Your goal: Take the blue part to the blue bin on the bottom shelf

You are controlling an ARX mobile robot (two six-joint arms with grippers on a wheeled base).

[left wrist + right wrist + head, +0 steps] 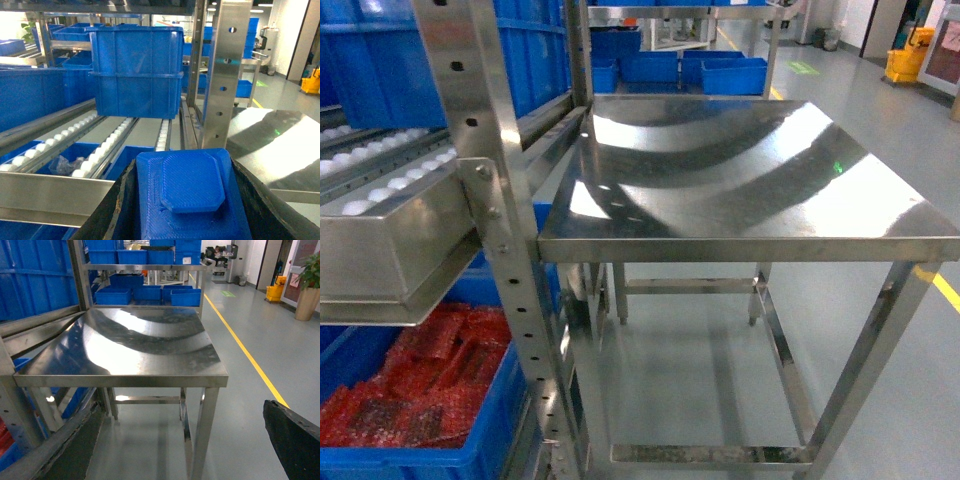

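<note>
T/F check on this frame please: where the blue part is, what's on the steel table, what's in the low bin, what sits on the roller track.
1. The left gripper holds the blue part. True.
2. The blue part lies on the steel table. False: the table top is bare in the head and right wrist views; the part is between the left gripper's fingers.
3. The low bin by the rack holds red pieces. True.
4. The roller track carries no bin. False: a blue bin sits on it.
5. The right gripper holds a red piece. False: both of its dark fingers show, wide apart, nothing in it.
</note>
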